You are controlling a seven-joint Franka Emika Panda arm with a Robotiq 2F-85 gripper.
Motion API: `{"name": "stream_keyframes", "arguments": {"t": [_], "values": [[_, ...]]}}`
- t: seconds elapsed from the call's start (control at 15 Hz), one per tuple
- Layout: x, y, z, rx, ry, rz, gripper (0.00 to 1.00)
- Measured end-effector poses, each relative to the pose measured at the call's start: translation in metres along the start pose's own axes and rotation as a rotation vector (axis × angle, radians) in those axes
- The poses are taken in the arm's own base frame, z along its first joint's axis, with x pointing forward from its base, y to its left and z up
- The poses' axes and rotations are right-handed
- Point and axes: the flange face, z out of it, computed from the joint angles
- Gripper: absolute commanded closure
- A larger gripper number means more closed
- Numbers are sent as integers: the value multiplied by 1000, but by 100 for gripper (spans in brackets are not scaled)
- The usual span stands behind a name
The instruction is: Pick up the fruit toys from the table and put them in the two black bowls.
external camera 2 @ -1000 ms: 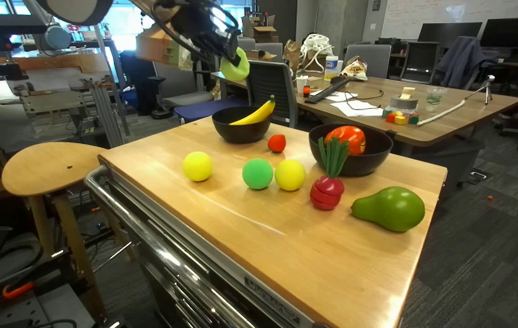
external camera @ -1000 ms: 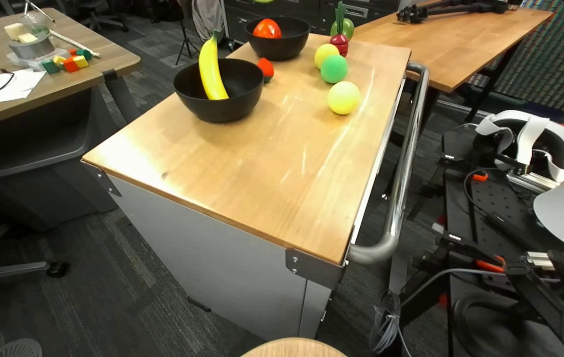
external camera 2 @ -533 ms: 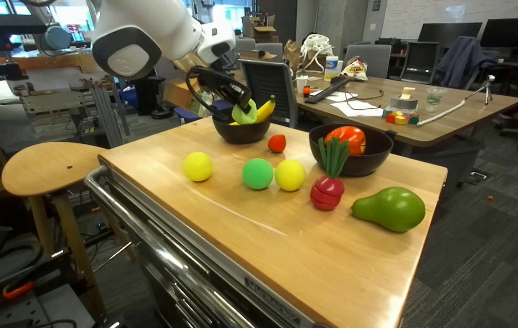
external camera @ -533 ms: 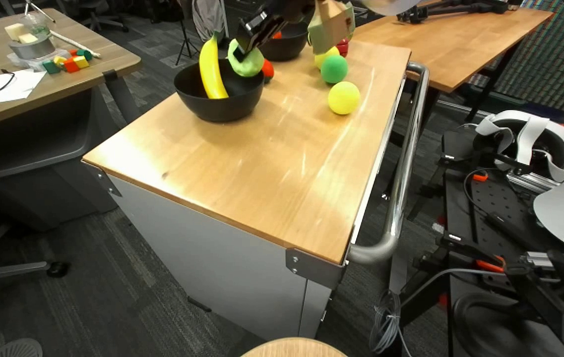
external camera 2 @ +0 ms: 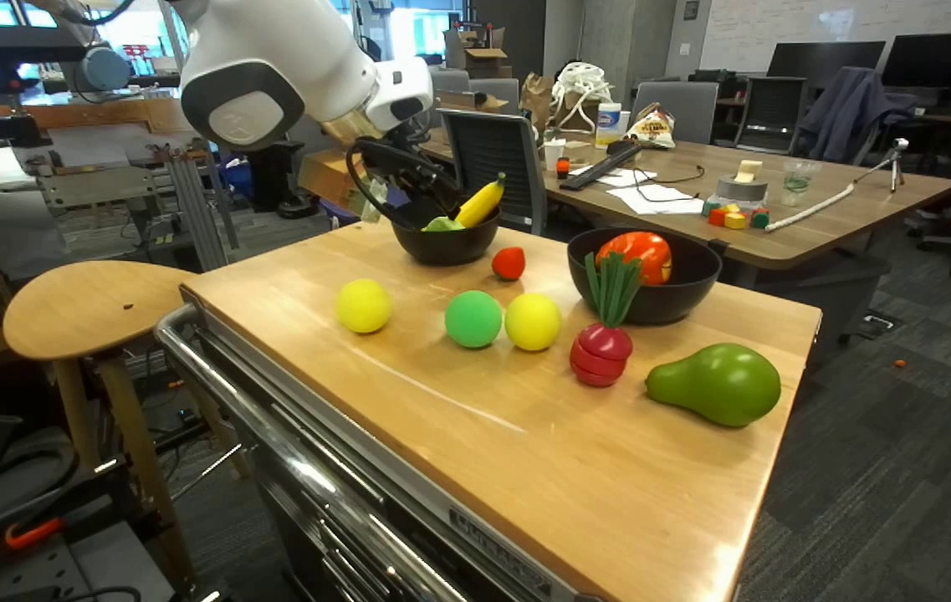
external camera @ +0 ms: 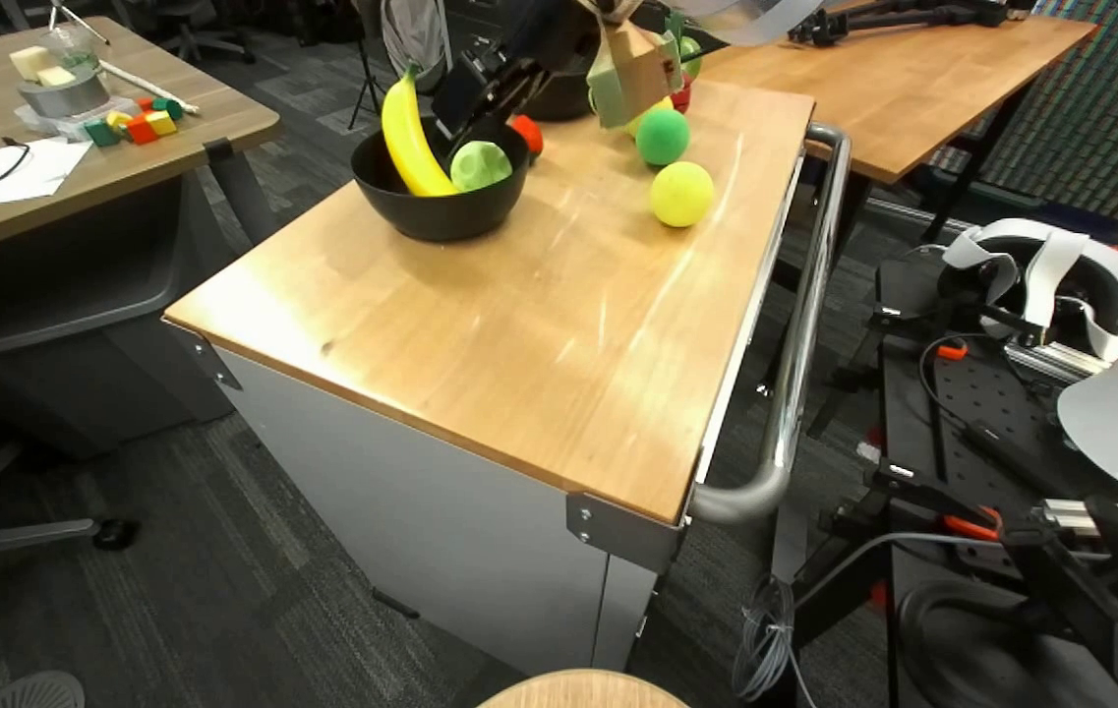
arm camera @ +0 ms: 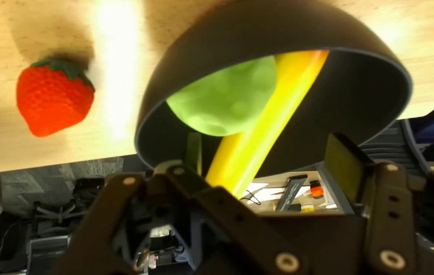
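Note:
The near black bowl (external camera: pixel 441 218) holds a banana (external camera: pixel 411 138) leaning on its rim and a pale green fruit (external camera: pixel 481 165) beside it. My gripper (arm camera: pixel 266 152) stands open at that bowl, its fingers (arm camera: pixel 342 166) spread wide. In the wrist view the green fruit (arm camera: pixel 226 99) lies inside the bowl, apart from both pads, and the banana (arm camera: pixel 262 126) crosses the gap without being gripped. A second black bowl (external camera 2: pixel 651 308) contains a red-orange fruit (external camera 2: pixel 641 255). On the tabletop are a strawberry (external camera 2: pixel 508 263), a green pear-shaped fruit (external camera 2: pixel 718 385) and a red beet-like toy (external camera 2: pixel 600 355) with green leaves.
Two yellow balls, one nearer the handle side (external camera 2: pixel 364 306) and one by the beet (external camera 2: pixel 533 322), rest on the table with a green ball (external camera 2: pixel 472 318). A metal rail (external camera 2: pixel 299 468) runs along the table's edge. A round stool (external camera 2: pixel 90 305) stands beyond one end.
My arm has come down to the banana's bowl carrying the green fruit. The jaws have opened, and the fruit now lies in the bowl. The banana and bowl have shifted slightly.

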Motion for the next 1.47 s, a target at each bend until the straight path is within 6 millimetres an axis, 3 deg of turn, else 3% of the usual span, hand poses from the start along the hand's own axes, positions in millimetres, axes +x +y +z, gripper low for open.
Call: {"name": "stream_keyframes", "arguments": {"t": [0.27, 0.53, 0.67, 0.8, 1.13, 1.27, 1.47], "values": [[2, -4, -29, 114, -109, 116, 0], [28, 2, -95, 186, -37, 187, 0], [26, 3, -106, 194, -28, 191, 0], [23, 3, -103, 189, -35, 183, 0], [17, -7, -111, 139, -64, -81, 0], [16, -5, -127, 109, -136, -147, 0], [28, -8, -177, 77, -218, -149, 0]]}}
